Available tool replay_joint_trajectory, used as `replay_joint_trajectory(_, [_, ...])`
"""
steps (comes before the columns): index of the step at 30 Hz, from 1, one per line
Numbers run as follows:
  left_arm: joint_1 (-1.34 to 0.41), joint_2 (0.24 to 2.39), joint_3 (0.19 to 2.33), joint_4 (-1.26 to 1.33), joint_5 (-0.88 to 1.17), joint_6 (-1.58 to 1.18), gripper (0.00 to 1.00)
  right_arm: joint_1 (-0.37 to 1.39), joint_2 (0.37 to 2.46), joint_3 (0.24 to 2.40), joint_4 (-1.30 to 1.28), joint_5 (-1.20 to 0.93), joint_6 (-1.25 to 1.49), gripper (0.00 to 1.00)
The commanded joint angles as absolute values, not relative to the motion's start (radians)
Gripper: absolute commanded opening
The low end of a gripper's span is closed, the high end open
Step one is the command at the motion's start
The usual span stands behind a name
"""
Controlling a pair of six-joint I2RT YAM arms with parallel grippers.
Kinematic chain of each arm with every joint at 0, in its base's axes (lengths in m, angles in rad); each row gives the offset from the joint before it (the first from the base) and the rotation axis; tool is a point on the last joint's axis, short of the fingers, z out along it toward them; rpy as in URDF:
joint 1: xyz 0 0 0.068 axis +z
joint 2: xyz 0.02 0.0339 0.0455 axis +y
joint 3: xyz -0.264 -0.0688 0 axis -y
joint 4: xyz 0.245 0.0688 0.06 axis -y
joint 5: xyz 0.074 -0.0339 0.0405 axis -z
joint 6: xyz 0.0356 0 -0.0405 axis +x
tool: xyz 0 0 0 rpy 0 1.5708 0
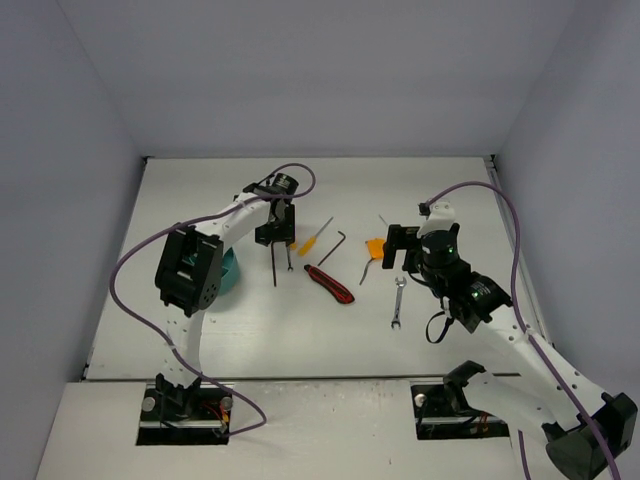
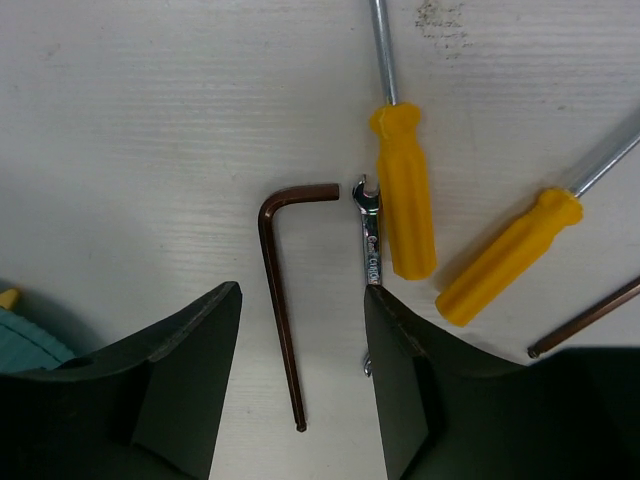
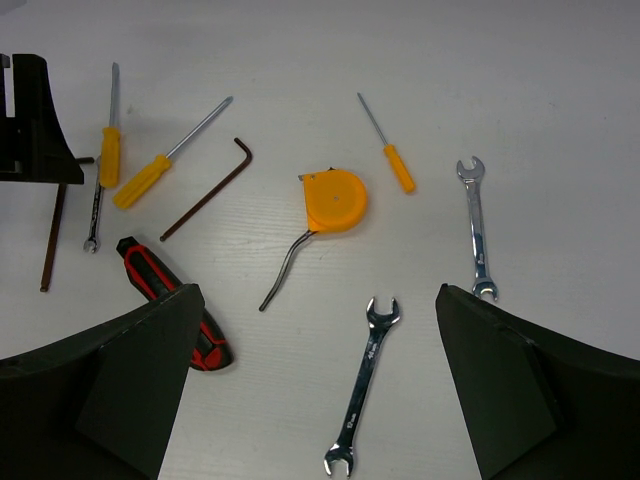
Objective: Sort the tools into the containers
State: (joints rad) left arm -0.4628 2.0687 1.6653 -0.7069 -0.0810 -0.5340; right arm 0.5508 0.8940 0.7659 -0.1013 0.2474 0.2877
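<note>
My left gripper [image 2: 302, 294] stands open over the table. The long shaft of a dark L-shaped hex key [image 2: 275, 290] lies between its fingers. A small silver wrench [image 2: 369, 240] lies against the right finger [image 2: 400, 380], beside two yellow-handled screwdrivers [image 2: 405, 195] [image 2: 510, 255]. The teal bowl [image 1: 229, 276] is half hidden under the left arm. My right gripper [image 3: 317, 295] hangs open and empty above a silver wrench [image 3: 363, 390]. Around it lie the orange-headed tool [image 3: 335, 200], the red-and-black utility knife [image 3: 165, 295] and another wrench [image 3: 477, 225].
A second hex key [image 3: 210, 188] and a small thin screwdriver [image 3: 392, 160] lie mid-table. The tools are bunched between the two grippers [image 1: 275, 235] [image 1: 400, 255]. Grey walls close in the table on three sides.
</note>
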Motion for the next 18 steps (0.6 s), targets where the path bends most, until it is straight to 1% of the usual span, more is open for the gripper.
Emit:
replay_joint_trajectory(1, [-0.436, 2.057, 1.709, -0.704, -0.060, -0.568, 0.47, 0.557, 0.902, 0.765, -0.040, 0.282, 0.292, 1.00])
replay_joint_trajectory(5, [-0.416, 2.104, 1.714, -0.705, -0.044, -0.571, 0.45, 0.557, 0.906, 0.765, -0.040, 0.287, 0.293, 1.00])
replay_joint_trajectory(9, [-0.402, 2.125, 1.713, -0.705, -0.022, -0.581, 0.39, 0.557, 0.912, 0.766, -0.040, 0.290, 0.293, 1.00])
replay_joint_trajectory(17, [-0.391, 2.148, 1.699, -0.707, -0.010, -0.585, 0.25, 0.558, 0.914, 0.767, -0.039, 0.295, 0.293, 1.00])
replay_joint_trajectory(18, [-0.390, 2.152, 1.696, -0.708, -0.008, -0.587, 0.21, 0.558, 0.914, 0.767, -0.040, 0.297, 0.293, 1.00])
